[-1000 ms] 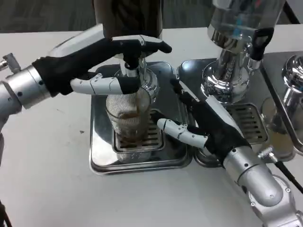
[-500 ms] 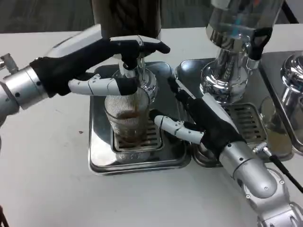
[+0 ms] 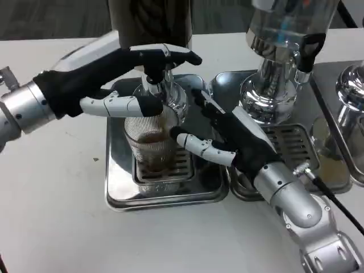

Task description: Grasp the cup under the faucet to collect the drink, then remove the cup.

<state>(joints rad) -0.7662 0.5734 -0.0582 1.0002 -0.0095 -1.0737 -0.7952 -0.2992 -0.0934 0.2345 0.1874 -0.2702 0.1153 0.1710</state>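
You see the cup (image 3: 151,145), clear and ribbed with brown drink low inside, standing upright on the slotted grate of the left drip tray (image 3: 119,196), toward that tray's front half, directly under the faucet (image 3: 154,79); the tray sits on the white surface (image 3: 51,216) near its far middle. Your left hand (image 3: 122,82) reaches in from the surface's left edge; upper fingers lie over the black faucet handle, a lower white finger (image 3: 111,104) runs across just above the cup rim; it grips the faucet, though how tightly you cannot tell. Your right hand (image 3: 230,139) comes from the lower right corner over the seam between the two trays; fingers spread wide, one white finger (image 3: 196,147) pointing at the cup's right side, very near it, contact unclear; it holds nothing. Second drip tray (image 3: 301,170) lies just right of the first, carrying a chrome dispenser base (image 3: 273,94) with a clear tank on top; another chrome dispenser (image 3: 351,91) stands at the right edge.
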